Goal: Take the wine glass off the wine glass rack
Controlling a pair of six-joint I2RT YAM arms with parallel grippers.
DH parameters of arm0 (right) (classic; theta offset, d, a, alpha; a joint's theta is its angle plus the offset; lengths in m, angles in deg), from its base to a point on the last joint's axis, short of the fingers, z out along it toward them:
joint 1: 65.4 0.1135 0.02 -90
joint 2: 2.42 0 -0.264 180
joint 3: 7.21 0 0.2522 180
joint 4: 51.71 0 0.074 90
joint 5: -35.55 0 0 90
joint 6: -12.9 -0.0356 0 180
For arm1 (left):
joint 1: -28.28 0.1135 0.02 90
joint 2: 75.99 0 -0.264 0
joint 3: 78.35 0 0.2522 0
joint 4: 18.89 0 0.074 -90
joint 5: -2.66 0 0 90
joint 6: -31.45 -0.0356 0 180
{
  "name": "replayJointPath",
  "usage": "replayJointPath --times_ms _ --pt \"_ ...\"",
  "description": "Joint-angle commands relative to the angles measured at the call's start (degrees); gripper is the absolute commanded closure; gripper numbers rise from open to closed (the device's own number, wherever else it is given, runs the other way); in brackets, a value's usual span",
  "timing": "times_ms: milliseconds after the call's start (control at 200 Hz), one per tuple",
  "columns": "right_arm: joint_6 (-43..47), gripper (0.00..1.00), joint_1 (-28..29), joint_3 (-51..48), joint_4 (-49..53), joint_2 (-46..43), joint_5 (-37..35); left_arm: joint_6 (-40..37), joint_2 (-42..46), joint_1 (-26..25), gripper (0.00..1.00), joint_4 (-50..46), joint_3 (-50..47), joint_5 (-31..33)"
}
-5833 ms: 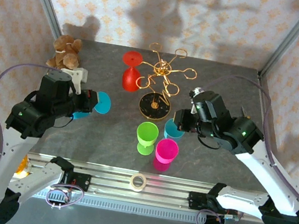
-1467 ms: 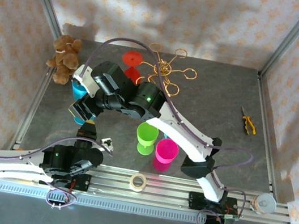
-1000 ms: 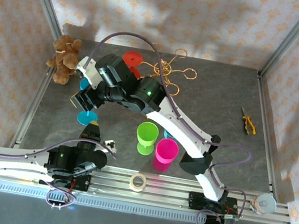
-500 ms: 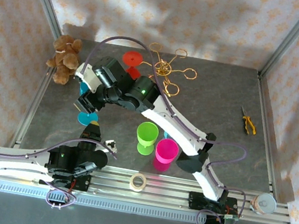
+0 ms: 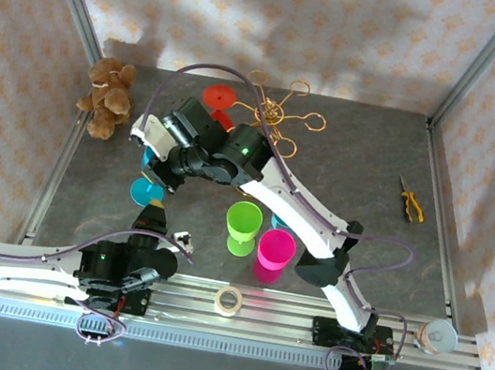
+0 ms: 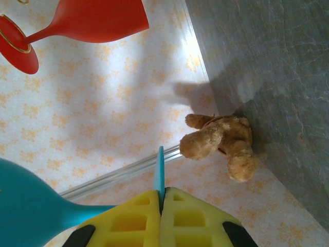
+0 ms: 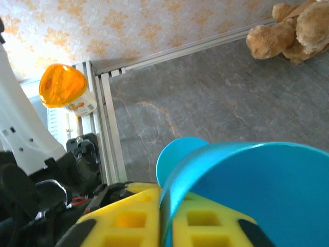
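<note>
The right gripper (image 5: 152, 165) is clamped on the blue plastic wine glass (image 5: 144, 193), its yellow pads (image 7: 128, 221) pinching the bowl wall at the rim. Just nearer the arm bases, the left gripper (image 6: 160, 206) is closed with the thin edge of the glass's round foot between its pads. The glass is off the gold wire wine glass rack (image 5: 269, 111), which stands on the grey tabletop (image 5: 352, 184) beyond the right gripper. A red wine glass (image 5: 219, 97) hangs from one loop.
</note>
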Motion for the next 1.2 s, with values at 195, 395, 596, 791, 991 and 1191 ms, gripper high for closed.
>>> replayJointPath --times_ms 195,395,596,791,991,1191 --pt "-0.86 1.0 0.66 -0.7 2.93 -4.1 1.09 0.68 1.3 -0.63 1.0 -0.47 0.35 1.95" --pt "-1.21 1.0 0.88 -1.64 2.36 -5.25 -1.09 1.3 1.83 -0.63 0.68 -0.93 0.52 2.52" --pt "-1.6 1.0 1.04 -4.14 0.6 -7.08 -4.46 1.58 2.0 -0.63 0.58 -0.92 0.62 2.91" --pt "-1.57 1.0 1.2 -6.77 -0.56 -9.29 -7.72 2.98 3.27 -0.55 0.52 -2.18 0.96 3.66" --pt "-1.68 1.0 1.22 -9.12 -1.52 -11.05 -12.55 3.96 5.14 -0.54 0.51 -2.45 0.81 5.17" --pt "-2.58 1.0 1.22 -11.15 -2.57 -12.43 -15.45 4.59 8.68 -0.54 0.51 -2.2 0.44 8.9"
